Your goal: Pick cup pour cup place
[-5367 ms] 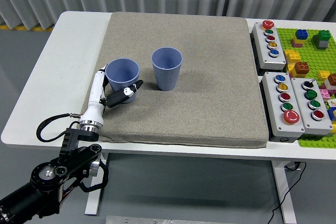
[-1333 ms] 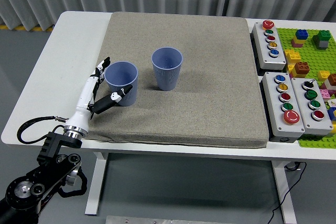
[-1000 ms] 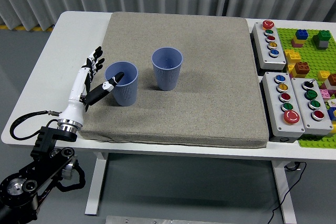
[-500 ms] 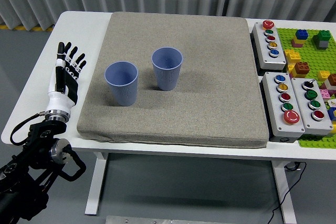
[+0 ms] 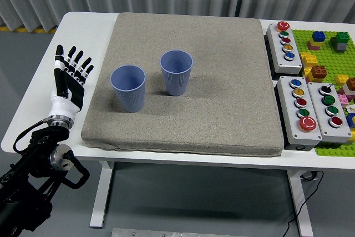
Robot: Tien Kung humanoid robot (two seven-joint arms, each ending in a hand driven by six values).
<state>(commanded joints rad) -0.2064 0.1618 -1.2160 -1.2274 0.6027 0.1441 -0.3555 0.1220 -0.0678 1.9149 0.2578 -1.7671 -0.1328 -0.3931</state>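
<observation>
The step in hand is judged to be the release/retreat after placing, or else a fresh approach; either way nothing is gripped at present. If a cup is to be picked again, it should be approached from the side, w/ fingers wrapped round the ribbed wall below the rim, and kept upright so nothing is spilled.

The left hand (image 5: 69, 79) is held upright over the white surface (image 5: 55, 54), palm vertical, fingers spread wide and pointing away from the robot, empty. The nearer blue ribbed plastic cup (image 5: 128, 87) stands upright to the hand's right on the grey fabric mat (image 5: 222, 81), apart from it. The second blue ribbed cup (image 5: 176, 72) stands further right, just beside the first, not touching.
</observation>
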